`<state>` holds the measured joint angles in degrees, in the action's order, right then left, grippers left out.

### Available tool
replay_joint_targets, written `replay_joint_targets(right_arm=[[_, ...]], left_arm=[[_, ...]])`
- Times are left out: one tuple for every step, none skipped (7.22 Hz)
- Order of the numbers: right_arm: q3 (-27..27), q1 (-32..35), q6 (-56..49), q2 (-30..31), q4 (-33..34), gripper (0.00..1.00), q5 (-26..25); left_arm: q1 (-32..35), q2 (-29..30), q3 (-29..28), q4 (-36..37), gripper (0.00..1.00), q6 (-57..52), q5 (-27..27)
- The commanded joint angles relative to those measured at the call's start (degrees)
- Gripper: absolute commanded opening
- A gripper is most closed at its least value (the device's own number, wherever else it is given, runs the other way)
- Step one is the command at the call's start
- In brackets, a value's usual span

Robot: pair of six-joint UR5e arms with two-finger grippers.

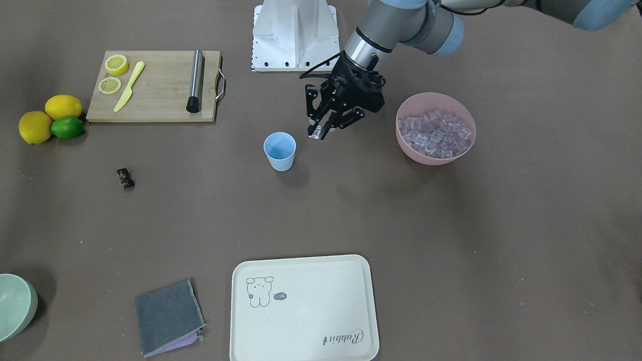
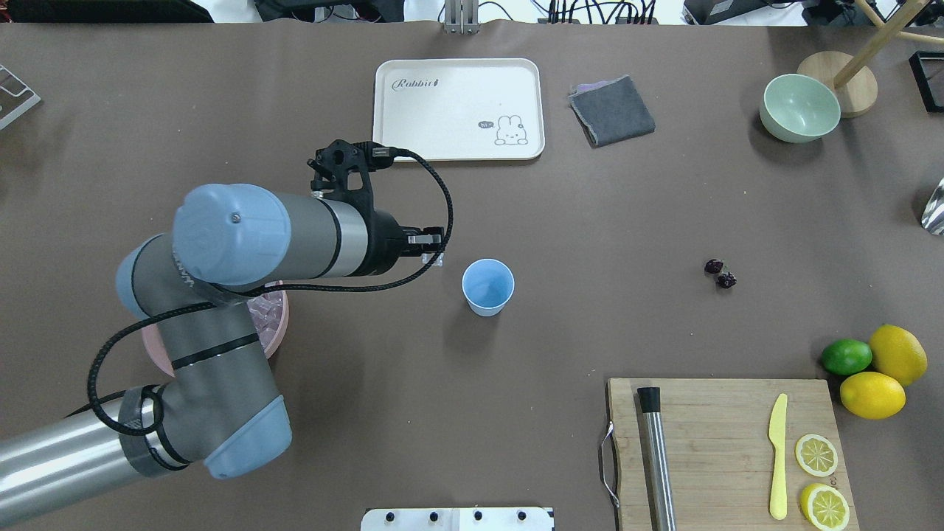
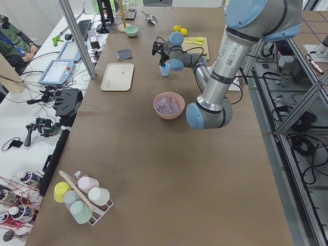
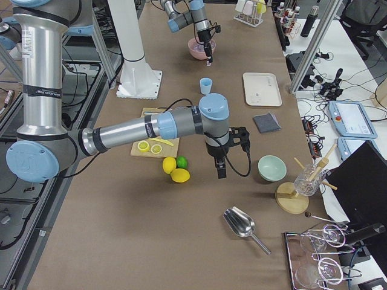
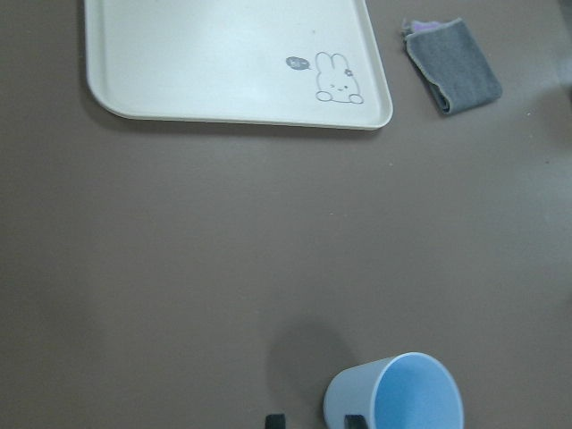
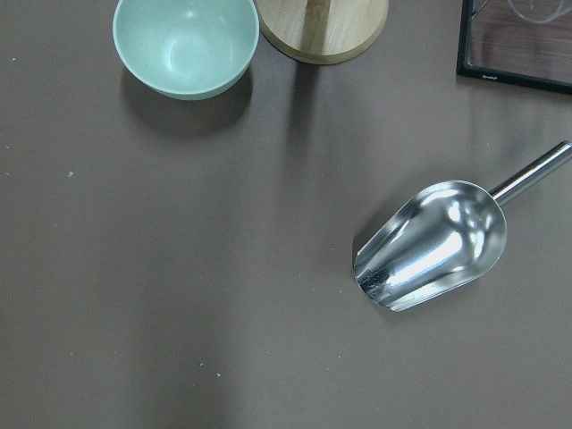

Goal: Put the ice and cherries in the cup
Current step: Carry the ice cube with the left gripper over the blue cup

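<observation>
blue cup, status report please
Left hand shut on small clear ice cube, beside light blue plastic cup, not over it. Cup looks empty. Two dark maroon cherries lie far off. Nothing between.

Seen from overhead, bare brown table surrounds the light blue cup [image 2: 487, 287] on every side but its left. There the left gripper [image 1: 319, 133], an ice cube [image 1: 315, 132] pinched at its fingertips, hangs just beside the rim. The cup's mouth faces straight up. A bare lane runs right to the cherries [image 2: 720, 273], which lie well apart from the cutting board [image 2: 726, 435] on the near side. On the far side sits the tray [image 2: 442, 118]. Farther left, the left arm's elbow looms close by the pink bowl [image 1: 416, 153].
</observation>
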<state>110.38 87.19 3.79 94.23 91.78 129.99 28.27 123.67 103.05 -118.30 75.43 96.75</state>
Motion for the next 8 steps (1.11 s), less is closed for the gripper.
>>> replay_joint_targets(right_arm=[[0.45,0.09,-0.18,0.33,-0.02,1.00,0.00],[0.45,0.09,-0.19,0.34,-0.02,1.00,0.00],[0.54,0.09,-0.10,0.25,-0.02,1.00,0.00],[0.46,0.09,-0.18,0.25,-0.02,1.00,-0.09],[0.63,0.09,-0.10,0.25,-0.02,1.00,0.00],[0.72,0.09,-0.01,0.25,-0.02,1.00,0.00],[0.72,0.09,-0.01,0.25,-0.02,1.00,0.00],[0.63,0.09,-0.01,0.25,0.07,1.00,0.00]], left_arm=[[-2.59,5.16,-4.07,0.09,0.00,4.19,-2.09],[-4.17,5.87,-5.39,-0.17,0.00,4.72,-5.83],[-4.79,6.14,-5.41,-0.18,0.00,4.73,-7.17],[-4.89,6.06,-5.41,-0.18,0.00,4.73,-7.19],[-5.15,6.06,-5.32,-0.18,0.11,4.73,-7.19],[-5.59,5.88,-5.41,-0.09,0.74,4.20,-7.19],[-6.20,5.62,-5.32,0.00,0.94,4.11,-7.19],[-6.29,5.62,-5.23,0.00,0.96,4.11,-7.19]])
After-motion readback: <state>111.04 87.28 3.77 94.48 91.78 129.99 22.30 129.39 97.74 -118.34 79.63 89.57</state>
